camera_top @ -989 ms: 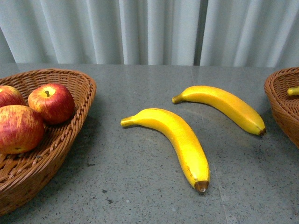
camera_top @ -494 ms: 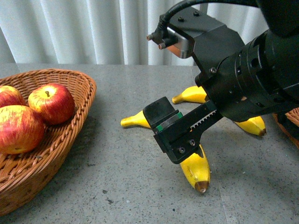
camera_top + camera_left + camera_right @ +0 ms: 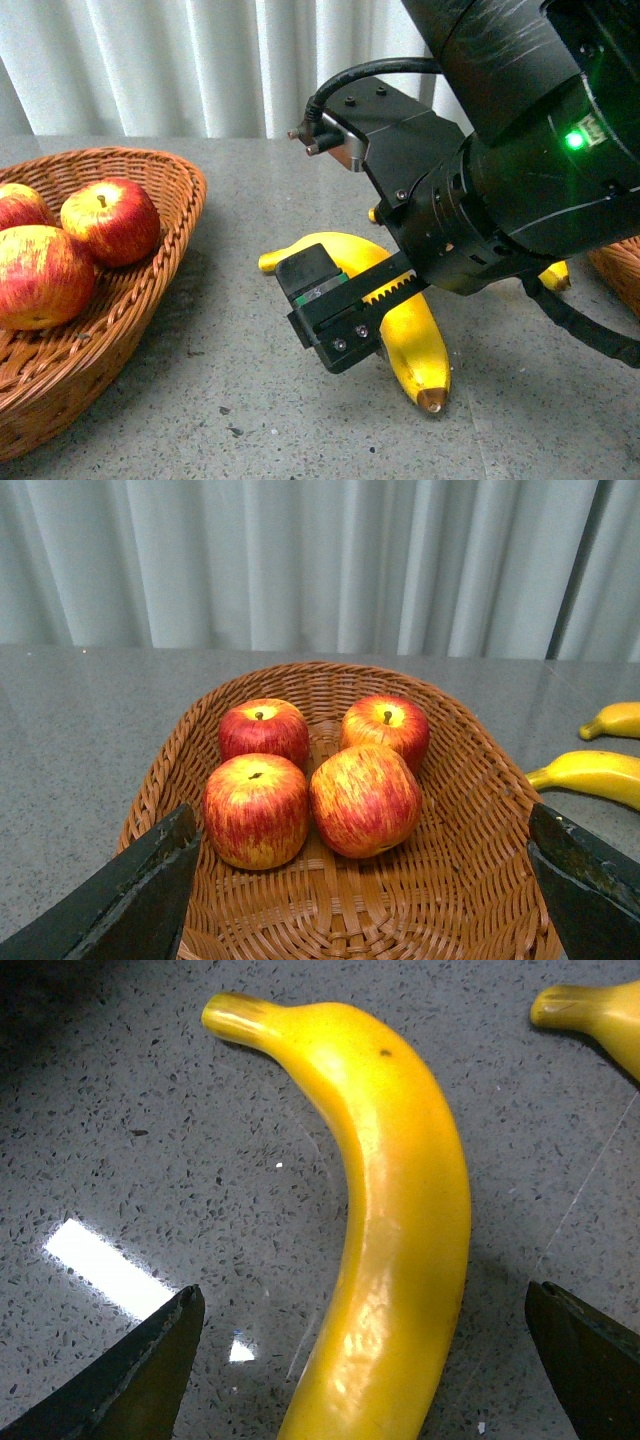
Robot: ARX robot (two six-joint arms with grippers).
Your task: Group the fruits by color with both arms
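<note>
**Banana centred under the right arm, no grip made**

Position: the near banana (image 3: 418,345) lies flat on the grey table (image 3: 240,400), well apart from the left basket (image 3: 150,162). Its stem end points away and left, and its brown tip points toward the robot. A second banana (image 3: 592,1008) lies beyond it and is mostly hidden by the arm in the front view.

Right gripper (image 3: 358,1365): the jaws stand wide apart and hold nothing. In the right wrist view one finger shows on each side of the near banana, with bare table between each finger and the skin. The fruit's long axis runs straight through the gap, so the jaws would close across its width — the alignment a pinch needs. How high the gripper hangs above the table cannot be told from these views.

Left gripper (image 3: 358,885): the jaws are likewise parted and empty. It faces the left basket, where four apples (image 3: 365,798) sit together. This arm does not appear in the front view.

Judgement: the right arm is plainly the nearer one and the banana is its job. The coming move calls for a straight descent and a close near mid-length. The curved, glossy skin may roll or slip if it is caught off-centre. The right basket (image 3: 615,262), at the frame edge, is the likely destination.

Markings: no brand, label or legible writing is visible. There is only a lit green indicator (image 3: 575,140) on the arm housing.
</note>
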